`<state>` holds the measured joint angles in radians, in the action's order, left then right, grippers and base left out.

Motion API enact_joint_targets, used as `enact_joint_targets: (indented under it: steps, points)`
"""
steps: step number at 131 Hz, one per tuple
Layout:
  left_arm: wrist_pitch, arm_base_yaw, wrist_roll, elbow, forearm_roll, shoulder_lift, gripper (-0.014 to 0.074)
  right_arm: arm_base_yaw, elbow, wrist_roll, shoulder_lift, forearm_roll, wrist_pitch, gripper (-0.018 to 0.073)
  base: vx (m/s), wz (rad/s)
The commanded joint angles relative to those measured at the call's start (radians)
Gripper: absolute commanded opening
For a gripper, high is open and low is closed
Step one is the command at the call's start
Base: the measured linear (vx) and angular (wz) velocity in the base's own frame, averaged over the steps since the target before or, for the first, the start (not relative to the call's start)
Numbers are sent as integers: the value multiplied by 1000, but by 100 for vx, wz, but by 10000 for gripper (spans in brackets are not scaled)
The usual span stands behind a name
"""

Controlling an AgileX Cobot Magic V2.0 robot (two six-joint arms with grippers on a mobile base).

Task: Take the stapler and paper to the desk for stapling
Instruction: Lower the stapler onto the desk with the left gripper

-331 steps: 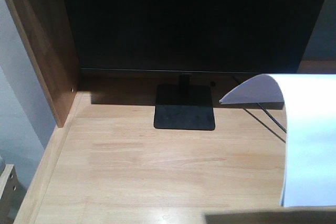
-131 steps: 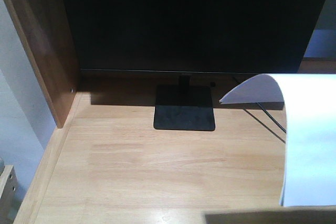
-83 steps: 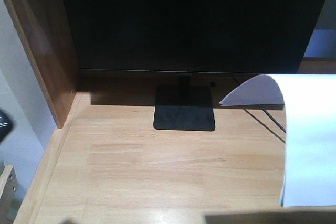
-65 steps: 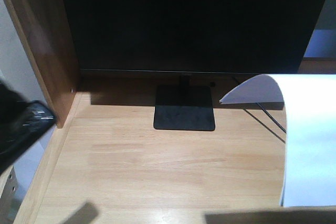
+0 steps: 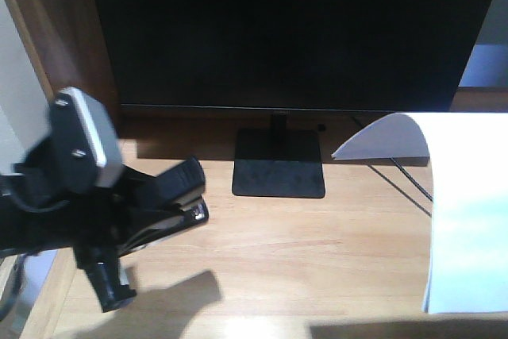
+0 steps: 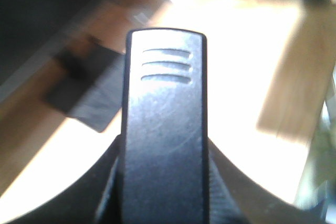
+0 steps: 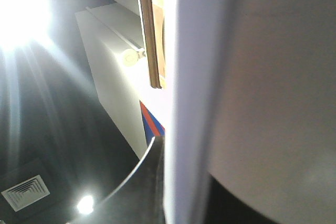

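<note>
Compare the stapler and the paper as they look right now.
The stapler is black and rigid; the paper is white and curls over at its top. The stapler is small and sits at the left of the desk, in the left gripper; the paper is far larger, at the right edge of the front view. Neither lies flat on the desk.

Dark monitor (image 5: 286,29) on a black square stand (image 5: 279,172), brown wooden side panel (image 5: 71,21) at left
</note>
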<state>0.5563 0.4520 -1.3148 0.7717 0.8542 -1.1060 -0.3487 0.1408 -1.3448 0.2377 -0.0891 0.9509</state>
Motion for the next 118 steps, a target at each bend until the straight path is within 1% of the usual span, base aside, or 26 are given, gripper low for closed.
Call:
enact_joint_targets:
  steps: [1, 4, 15, 16, 17, 18, 19, 20, 21, 22, 27, 28, 29, 30, 31, 32, 33, 34, 35, 36, 37, 38, 43, 51, 73, 118]
  points:
    - [-35, -15, -187, 30, 138, -62, 0, 0, 25, 5, 10, -7, 43, -6, 0, 0]
    - [-26, -20, -214, 30, 150, -75, 0, 0, 25, 5, 10, -7, 43, -6, 0, 0]
    - [52, -52, -388, 30, 223, -154, 0, 0, 25, 5, 10, -7, 43, -6, 0, 0]
    - [52, -52, -388, 30, 223, -154, 0, 0, 25, 5, 10, -7, 43, -6, 0, 0]
    - [67, -60, -418, 30, 235, -167, 0, 0, 25, 5, 10, -7, 43, -6, 0, 0]
    - [67, -60, -418, 30, 235, -167, 0, 0, 25, 5, 10, -7, 43, -6, 0, 0]
    - [82, -66, -449, 30, 246, -186, 0, 0, 25, 5, 10, -7, 43, -6, 0, 0]
    - [82, -66, -449, 30, 246, -186, 0, 0, 25, 5, 10, -7, 43, -6, 0, 0]
    - [98, -71, -496, 30, 259, -199, 0, 0, 25, 5, 10, -7, 43, -6, 0, 0]
    - [98, -71, -496, 30, 259, -199, 0, 0, 25, 5, 10, -7, 43, -6, 0, 0]
    - [153, -89, -589, 30, 302, -244, 0, 0, 25, 5, 10, -7, 43, -6, 0, 0]
    - [153, -89, -589, 30, 302, -244, 0, 0, 25, 5, 10, -7, 43, -6, 0, 0]
    - [169, -91, -620, 30, 308, -250, 0, 0, 25, 5, 10, -7, 43, -6, 0, 0]
    - [169, -91, -620, 30, 308, -250, 0, 0, 25, 5, 10, -7, 43, -6, 0, 0]
    - [184, -97, -652, 30, 319, -263, 0, 0, 25, 5, 10, -7, 43, -6, 0, 0]
    - [184, -97, -652, 30, 319, -263, 0, 0, 25, 5, 10, -7, 43, -6, 0, 0]
    - [199, -99, -684, 30, 329, -275, 0, 0, 25, 5, 10, -7, 43, -6, 0, 0]
    - [199, -99, -684, 30, 329, -275, 0, 0, 25, 5, 10, -7, 43, -6, 0, 0]
    - [213, -102, -715, 30, 339, -287, 0, 0, 25, 5, 10, -7, 43, -6, 0, 0]
    - [213, -102, -715, 30, 339, -287, 0, 0, 25, 5, 10, -7, 43, -6, 0, 0]
    - [226, -105, -747, 30, 349, -299, 0, 0, 25, 5, 10, -7, 43, -6, 0, 0]
    - [226, -105, -747, 30, 349, -299, 0, 0, 25, 5, 10, -7, 43, -6, 0, 0]
    - [260, -114, -833, 30, 378, -341, 0, 0, 25, 5, 10, -7, 43, -6, 0, 0]
    - [269, -121, -831, 37, 419, -389, 0, 0, 25, 5, 10, -7, 43, -6, 0, 0]
    - [297, -127, -831, 90, 474, -533, 0, 0, 25, 5, 10, -7, 43, -6, 0, 0]
    - [353, -123, -831, 282, 474, -754, 0, 0, 25, 5, 10, -7, 43, -6, 0, 0]
